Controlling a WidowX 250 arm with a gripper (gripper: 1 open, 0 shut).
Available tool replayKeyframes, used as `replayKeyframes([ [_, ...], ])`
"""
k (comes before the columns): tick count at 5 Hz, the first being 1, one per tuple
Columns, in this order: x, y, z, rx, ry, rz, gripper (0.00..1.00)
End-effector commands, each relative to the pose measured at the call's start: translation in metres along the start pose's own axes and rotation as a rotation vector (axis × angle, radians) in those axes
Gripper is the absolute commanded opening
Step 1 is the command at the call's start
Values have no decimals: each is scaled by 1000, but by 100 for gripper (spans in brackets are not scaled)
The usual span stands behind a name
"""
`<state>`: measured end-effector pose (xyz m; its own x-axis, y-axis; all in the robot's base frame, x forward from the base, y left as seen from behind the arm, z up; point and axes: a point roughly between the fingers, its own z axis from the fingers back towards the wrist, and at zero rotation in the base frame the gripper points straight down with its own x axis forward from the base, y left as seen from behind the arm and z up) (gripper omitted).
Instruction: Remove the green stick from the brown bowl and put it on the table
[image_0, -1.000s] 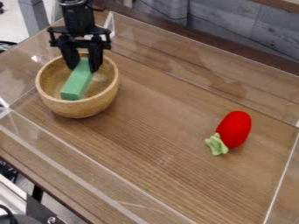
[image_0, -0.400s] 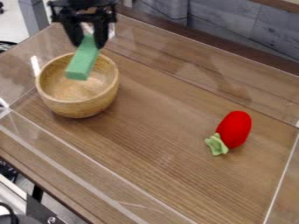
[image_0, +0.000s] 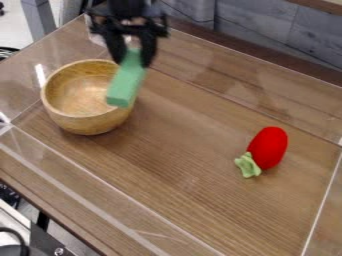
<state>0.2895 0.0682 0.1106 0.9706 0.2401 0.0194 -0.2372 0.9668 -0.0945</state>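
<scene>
The blurred black gripper (image_0: 122, 52) was at the upper left of the frame, its fingers pinching the upper end of the light green rectangular block (image_0: 124, 84). The block hung tilted over the right rim of the tan wooden bowl (image_0: 78, 115) at left, while a red strawberry toy (image_0: 267, 148) lay at right on the wood-grain tabletop (image_0: 182, 185).

We had just one view, so no part was shared with another. We looked down at a slant on the worktop (image_0: 181, 165) from up high. We were near enough to see the whole bowl (image_0: 58, 97), but the worktop ran past the bottom of our picture.
</scene>
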Motion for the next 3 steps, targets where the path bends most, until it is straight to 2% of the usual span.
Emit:
replayKeyframes([
  [1, -8, -29, -2, 21, -55, -52, 0],
  [2, -18, -47, -26, 45, -50, -84, 0],
  [3, -26, -53, -48, 56, -46, -102, 0],
])
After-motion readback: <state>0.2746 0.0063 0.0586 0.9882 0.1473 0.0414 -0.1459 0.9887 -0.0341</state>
